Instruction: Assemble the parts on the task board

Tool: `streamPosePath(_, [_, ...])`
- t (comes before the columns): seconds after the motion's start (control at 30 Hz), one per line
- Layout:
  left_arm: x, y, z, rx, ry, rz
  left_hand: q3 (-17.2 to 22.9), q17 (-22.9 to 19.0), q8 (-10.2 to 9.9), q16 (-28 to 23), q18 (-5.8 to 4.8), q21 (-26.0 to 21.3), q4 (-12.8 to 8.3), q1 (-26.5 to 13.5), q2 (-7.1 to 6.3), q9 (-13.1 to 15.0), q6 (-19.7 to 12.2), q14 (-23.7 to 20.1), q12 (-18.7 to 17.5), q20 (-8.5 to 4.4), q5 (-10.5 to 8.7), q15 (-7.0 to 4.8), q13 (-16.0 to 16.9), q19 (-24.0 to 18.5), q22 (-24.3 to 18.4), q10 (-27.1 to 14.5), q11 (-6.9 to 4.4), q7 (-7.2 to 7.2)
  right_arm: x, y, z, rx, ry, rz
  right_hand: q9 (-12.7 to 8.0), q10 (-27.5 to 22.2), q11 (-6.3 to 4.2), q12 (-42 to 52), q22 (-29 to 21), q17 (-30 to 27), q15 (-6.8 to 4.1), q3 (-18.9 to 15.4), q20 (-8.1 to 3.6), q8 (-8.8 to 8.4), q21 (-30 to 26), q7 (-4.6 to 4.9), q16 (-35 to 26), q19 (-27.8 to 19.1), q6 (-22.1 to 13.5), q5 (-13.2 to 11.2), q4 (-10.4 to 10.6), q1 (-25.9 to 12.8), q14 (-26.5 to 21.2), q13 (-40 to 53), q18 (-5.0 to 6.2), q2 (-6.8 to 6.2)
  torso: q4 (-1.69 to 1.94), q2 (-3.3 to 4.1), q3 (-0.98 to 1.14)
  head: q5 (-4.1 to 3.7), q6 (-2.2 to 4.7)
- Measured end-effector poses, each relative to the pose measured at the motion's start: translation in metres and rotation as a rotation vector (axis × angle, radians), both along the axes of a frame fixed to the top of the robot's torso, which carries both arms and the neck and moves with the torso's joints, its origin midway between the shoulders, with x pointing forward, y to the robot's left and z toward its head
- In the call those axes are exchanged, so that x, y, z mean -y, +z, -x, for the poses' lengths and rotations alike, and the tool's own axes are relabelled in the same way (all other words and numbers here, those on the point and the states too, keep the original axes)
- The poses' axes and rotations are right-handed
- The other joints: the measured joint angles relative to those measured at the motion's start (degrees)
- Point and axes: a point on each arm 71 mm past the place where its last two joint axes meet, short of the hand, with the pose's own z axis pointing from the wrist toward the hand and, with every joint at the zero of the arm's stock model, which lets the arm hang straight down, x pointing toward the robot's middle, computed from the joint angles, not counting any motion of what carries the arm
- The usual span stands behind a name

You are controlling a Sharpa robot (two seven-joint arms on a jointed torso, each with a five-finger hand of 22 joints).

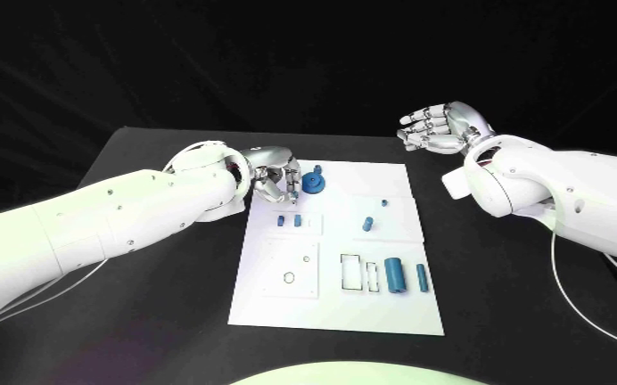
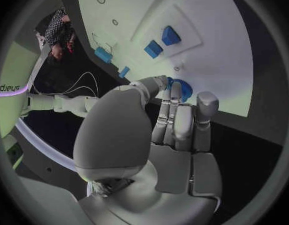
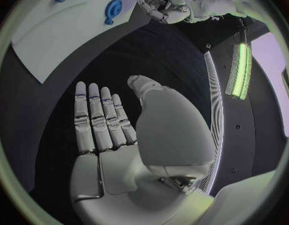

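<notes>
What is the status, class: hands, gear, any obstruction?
Left hand fingers at the blue gear on the task board; grip unclear. Right hand open, off the board. Nothing in the way.

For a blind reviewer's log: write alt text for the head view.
The left hand reaches onto the far left corner of the white task board, fingers at a blue gear-like part. The right hand hovers open above the black table, off the board. Smaller blue parts lie on the board.
</notes>
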Motion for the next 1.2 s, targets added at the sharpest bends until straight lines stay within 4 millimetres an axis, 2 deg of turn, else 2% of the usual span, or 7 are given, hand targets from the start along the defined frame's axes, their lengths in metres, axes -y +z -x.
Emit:
streamPosePath(0.33, [-0.005,-0.003,-0.003,-0.035,0.024,-0.013,0.0,-0.3,0.0,0.0,0.00,0.0,0.0,0.0,0.00,0.0,0.2,0.0,0.0,0.00,0.00,0.00,0.0,0.0,0.0,0.0,0.00,-0.20,0.000,0.000,0.000,0.000,-0.001,0.000,0.0,0.0,0.00,0.0,0.0,0.0,0.00,0.0,0.00,0.00,0.0,0.00,0.0,0.0,0.0,0.0,0.0,0.0,0.0,0.0,0.00,0.00,-0.03,0.09,-0.05,0.08,0.02])
streamPosePath(1.2, [0.006,-0.012,-0.006,-0.078,0.012,-0.042,0.0,-0.7,-0.2,0.0,0.01,0.0,0.0,0.0,-0.01,0.0,0.2,0.0,-0.2,0.00,0.00,0.00,-0.1,0.0,-0.1,0.2,-0.20,-0.20,-0.001,0.000,0.000,-0.001,0.002,0.000,0.0,0.0,0.00,0.0,0.0,0.0,0.00,0.0,0.00,0.00,0.0,0.00,0.0,0.0,0.0,0.0,0.0,0.0,0.0,0.0,0.00,0.00,-0.10,0.12,-0.07,0.05,-0.14])
